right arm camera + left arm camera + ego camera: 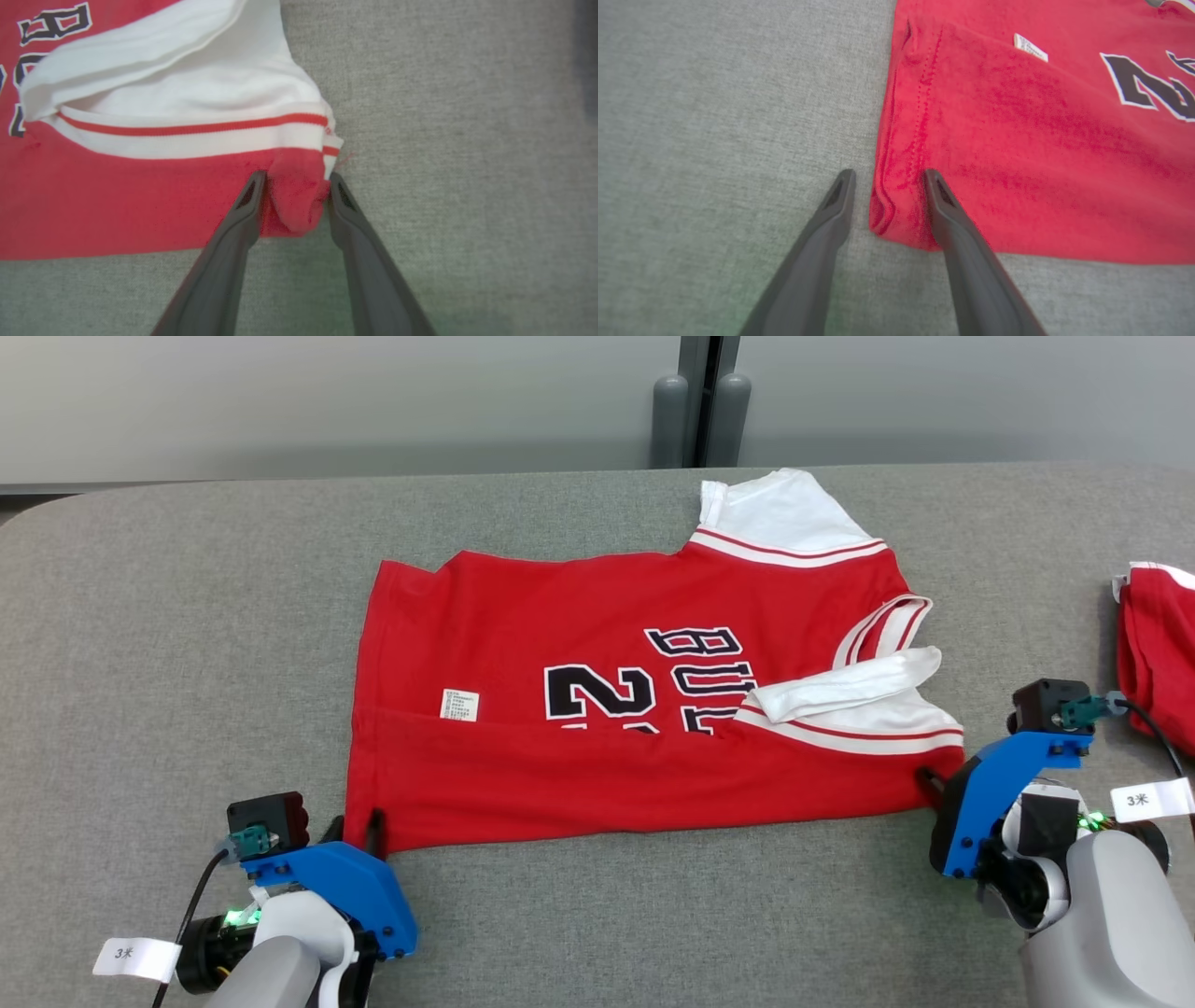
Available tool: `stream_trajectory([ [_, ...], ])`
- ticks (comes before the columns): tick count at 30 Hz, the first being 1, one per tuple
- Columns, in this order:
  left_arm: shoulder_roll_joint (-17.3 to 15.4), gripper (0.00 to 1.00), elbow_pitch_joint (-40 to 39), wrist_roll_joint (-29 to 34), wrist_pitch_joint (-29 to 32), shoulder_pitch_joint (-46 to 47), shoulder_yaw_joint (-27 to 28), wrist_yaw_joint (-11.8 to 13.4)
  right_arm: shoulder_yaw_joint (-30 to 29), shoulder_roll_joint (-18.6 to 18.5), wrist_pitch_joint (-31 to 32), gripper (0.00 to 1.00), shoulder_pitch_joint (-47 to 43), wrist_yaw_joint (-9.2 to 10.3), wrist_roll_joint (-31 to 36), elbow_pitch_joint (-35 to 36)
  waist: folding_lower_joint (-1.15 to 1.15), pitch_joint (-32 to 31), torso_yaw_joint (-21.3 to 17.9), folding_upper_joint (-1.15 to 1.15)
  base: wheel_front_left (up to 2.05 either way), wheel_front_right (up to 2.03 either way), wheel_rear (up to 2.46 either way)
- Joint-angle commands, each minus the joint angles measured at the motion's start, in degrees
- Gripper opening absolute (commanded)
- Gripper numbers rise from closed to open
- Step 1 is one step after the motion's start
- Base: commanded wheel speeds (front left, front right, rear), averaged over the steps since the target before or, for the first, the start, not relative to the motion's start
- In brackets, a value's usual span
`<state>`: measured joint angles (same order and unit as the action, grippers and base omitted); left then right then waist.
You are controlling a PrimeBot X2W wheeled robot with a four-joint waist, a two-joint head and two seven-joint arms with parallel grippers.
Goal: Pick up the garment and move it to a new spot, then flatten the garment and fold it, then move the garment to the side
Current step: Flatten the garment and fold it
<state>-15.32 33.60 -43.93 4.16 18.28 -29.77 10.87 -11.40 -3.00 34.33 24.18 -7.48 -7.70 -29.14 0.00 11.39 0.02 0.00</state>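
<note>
Garment (607, 784) lies flat, part folded, mid-table (187, 616). Left gripper (889, 175): jaws apart, straddling the near-left corner, no hold. Right gripper (296, 176): jaws half-closed, pinching the bunched near-right corner.

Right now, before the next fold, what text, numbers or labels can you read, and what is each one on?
"BU": black letters on the red jersey; the rest hides under the fold and the white sleeve.
"2": black number beside them; a second digit is cut off by the fold.
"3米": left cable tag.
"3米": right cable tag.
White label on the jersey: print too small to read.
</note>
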Motion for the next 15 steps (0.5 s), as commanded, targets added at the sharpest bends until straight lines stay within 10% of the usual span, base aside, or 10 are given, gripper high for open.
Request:
stream_trajectory([
  [1, 1.0, 0.00, 1.8, -0.8, 1.2, -1.2, -0.8, -0.6, 0.3, 0.2, -0.3, 0.00, -0.2, -0.03, -0.2, -0.3, 0.00, -0.2, -0.1, 0.00, 0.00, 0.00, 0.00],
  [15, -3.9, 0.00, -11.8, -2.8, -1.2, -9.7, 2.9, 2.7, -0.2, 0.0, 2.0, 0.00, -13.4, -0.01, -6.3, 18.3, 0.00, -3.9, -0.3, 0.00, 0.00, 0.00, 0.00],
])
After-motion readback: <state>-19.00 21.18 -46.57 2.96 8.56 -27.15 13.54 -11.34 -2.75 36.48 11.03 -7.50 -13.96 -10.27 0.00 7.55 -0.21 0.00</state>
